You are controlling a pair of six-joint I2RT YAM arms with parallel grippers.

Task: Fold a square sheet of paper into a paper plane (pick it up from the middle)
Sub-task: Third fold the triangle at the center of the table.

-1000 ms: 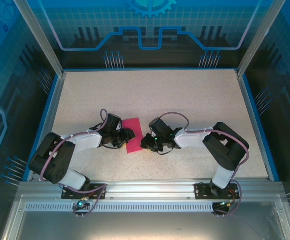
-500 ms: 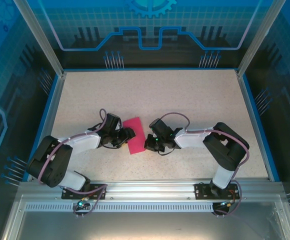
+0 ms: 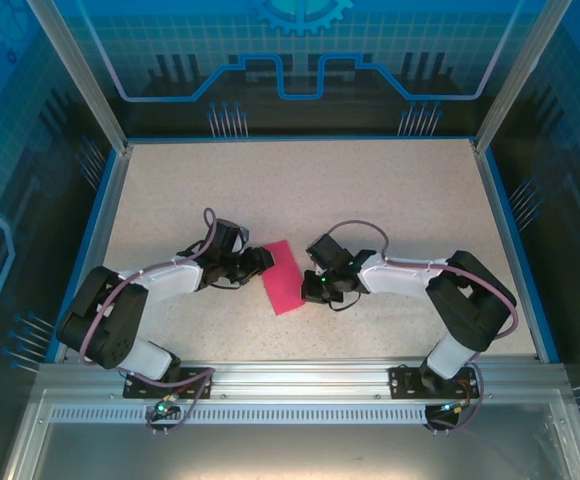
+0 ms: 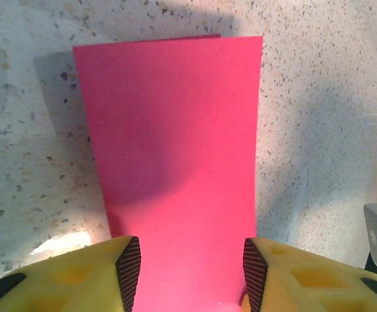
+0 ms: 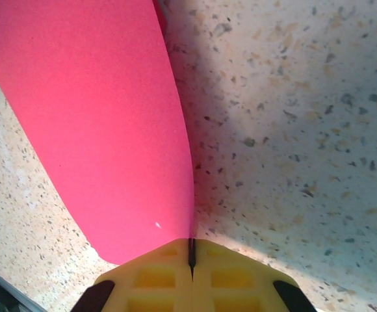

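Observation:
The magenta-pink sheet of paper point(image 3: 283, 278) lies as a narrow rectangle on the speckled table between my two grippers. My right gripper point(image 3: 311, 288) is shut on its right long edge. In the right wrist view the paper point(image 5: 97, 130) bows upward and its edge runs into the seam of the closed right gripper point(image 5: 192, 250). My left gripper point(image 3: 262, 260) is at the paper's far left corner. In the left wrist view the paper point(image 4: 175, 149) stretches away from the open left gripper point(image 4: 192, 263), whose ribbed pads point(image 4: 129, 266) stand apart over it.
The table point(image 3: 300, 190) is a pale speckled surface with a blue rim point(image 3: 510, 230). An aluminium rail point(image 3: 290, 385) runs along the near edge by the arm bases.
The right gripper has shut on the paper's edge and drawn it nearer and to the right, turning it slightly. The left gripper has risen a little.

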